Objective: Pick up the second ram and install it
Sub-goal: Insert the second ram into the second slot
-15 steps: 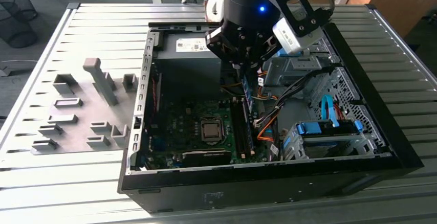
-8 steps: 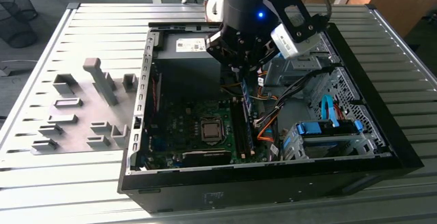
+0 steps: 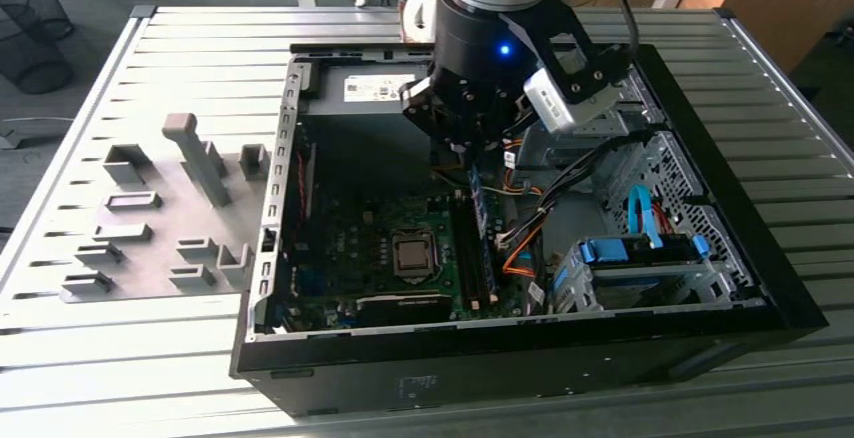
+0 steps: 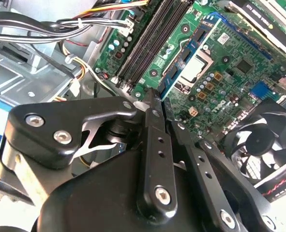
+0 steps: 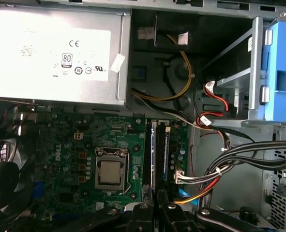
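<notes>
My gripper [image 3: 470, 153] hangs inside the open computer case [image 3: 747, 288], shut on the second ram [image 4: 187, 52]. The ram is a thin blue-green stick with dark chips, and the black fingers [image 4: 155, 145] pinch one end of it. In the first wrist view the ram [image 5: 154, 154] shows edge-on, in line with the black memory slots [image 5: 164, 154] on the motherboard. My gripper [image 5: 156, 200] sits over the power supply end of those slots. From the exterior view the ram [image 3: 475, 193] hangs below the fingers, just over the slots; whether it touches them I cannot tell.
A grey power supply [image 5: 55, 53] fills one end of the case. The processor socket [image 5: 111, 171] lies beside the slots. Bundled cables [image 5: 230, 166] run close by, next to the blue drive-bay clips [image 3: 641, 248]. A fan [image 4: 266, 140] is nearby. Grey fixture blocks [image 3: 147, 218] stand outside the case.
</notes>
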You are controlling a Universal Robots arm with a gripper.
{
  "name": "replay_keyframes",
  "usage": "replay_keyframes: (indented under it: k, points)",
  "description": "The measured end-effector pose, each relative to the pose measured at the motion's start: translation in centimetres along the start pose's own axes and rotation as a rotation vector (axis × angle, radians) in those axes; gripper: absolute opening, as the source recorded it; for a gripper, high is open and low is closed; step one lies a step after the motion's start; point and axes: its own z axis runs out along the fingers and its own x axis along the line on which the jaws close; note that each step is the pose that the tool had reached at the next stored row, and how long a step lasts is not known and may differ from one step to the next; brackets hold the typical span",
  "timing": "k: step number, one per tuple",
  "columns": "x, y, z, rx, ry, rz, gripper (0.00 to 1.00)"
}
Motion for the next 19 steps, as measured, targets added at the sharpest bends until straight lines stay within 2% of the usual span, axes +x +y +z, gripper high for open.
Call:
replay_keyframes:
  k: [2,3,10,19]
  points:
    - [0.02,-0.06,0.19,-0.0002,0.0077,0.005,0.14]
    - [0.03,-0.07,0.31,0.0,0.0087,0.009,0.14]
    - [0.07,-0.44,1.35,0.0008,0.0093,0.041,0.14]
    - [0.13,-0.77,2.98,0.0007,0.0092,0.046,0.14]
